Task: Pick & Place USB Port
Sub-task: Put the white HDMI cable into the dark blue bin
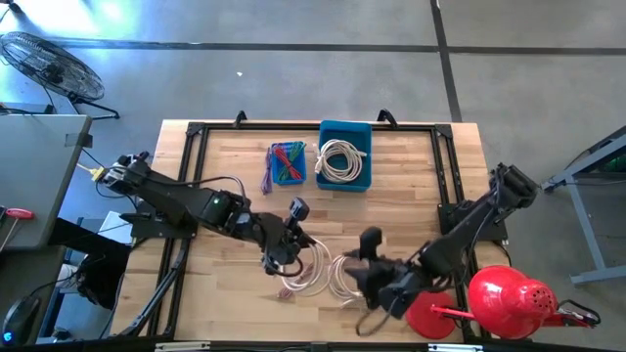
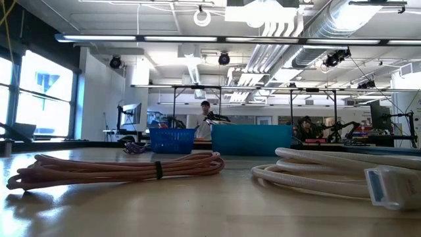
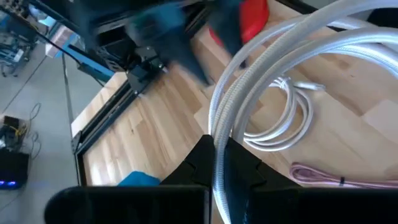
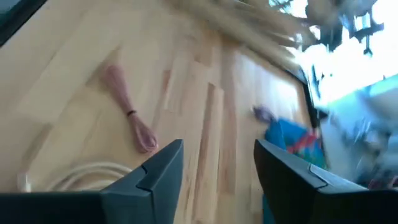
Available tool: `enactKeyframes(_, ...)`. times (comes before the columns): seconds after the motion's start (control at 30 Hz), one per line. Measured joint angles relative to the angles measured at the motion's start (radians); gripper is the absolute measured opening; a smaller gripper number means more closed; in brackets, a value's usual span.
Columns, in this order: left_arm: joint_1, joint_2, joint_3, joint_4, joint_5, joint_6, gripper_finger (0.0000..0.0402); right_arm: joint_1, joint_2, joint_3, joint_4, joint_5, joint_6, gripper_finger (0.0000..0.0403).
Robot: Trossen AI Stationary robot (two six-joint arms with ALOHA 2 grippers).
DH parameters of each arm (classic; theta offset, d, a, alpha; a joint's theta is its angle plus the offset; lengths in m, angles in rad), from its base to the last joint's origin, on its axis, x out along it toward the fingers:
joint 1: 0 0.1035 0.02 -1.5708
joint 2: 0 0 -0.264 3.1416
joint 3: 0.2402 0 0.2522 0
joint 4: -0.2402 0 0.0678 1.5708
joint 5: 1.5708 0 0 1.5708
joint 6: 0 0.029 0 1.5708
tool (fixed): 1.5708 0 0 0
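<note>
My left gripper (image 1: 284, 252) sits over the near middle of the table, shut on a coiled white cable (image 3: 273, 56) that loops up past its fingers. Another white cable coil (image 1: 342, 279) lies on the wood; its flat plug (image 2: 388, 187) shows in the low view. A tied pink cable bundle (image 1: 301, 282) lies beside it on the left. My right gripper (image 1: 360, 276) hovers over the white coil, open and empty (image 4: 217, 168). The low view shows neither gripper. My left gripper pinches several strands of the white coil (image 3: 219, 155) between its two fingers (image 3: 249, 171). The strands run on between the fingers and out past them in a wide loop. The loop stands clear of the table, above the other coil (image 3: 280, 118) and the pink bundle (image 3: 329, 177).
At the far edge stand a small blue basket (image 1: 287, 161) of coloured cables and a larger blue bin (image 1: 344, 156) holding a white cable. A red desk lamp with a round base sits at the near right corner. Black frame rails (image 1: 191, 176) border the table.
</note>
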Motion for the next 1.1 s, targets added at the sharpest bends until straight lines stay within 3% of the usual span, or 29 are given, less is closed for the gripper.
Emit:
enactKeyframes(0.2, 0.000, -0.001, 0.001, -0.023, 0.027, -0.016, 0.0008, 0.029, 0.061, 0.000, 0.133, 0.084, -0.211, 0.0192)
enactKeyframes(0.4, 0.000, 0.000, -0.016, -0.037, 0.033, -0.031, 0.0008, 0.045, 0.077, 0.000, 0.227, 0.189, -0.315, 0.0181)
enactKeyframes(0.73, 0.000, 0.000, -0.016, -0.040, 0.054, -0.037, 0.0008, 0.088, 0.077, 0.000, 0.293, 0.174, -0.440, 0.0156)
enactKeyframes(1.1, 0.000, 0.000, -0.016, -0.040, 0.054, -0.045, 0.0008, 0.026, 0.077, 0.000, 0.321, 0.076, -0.448, 0.0142)
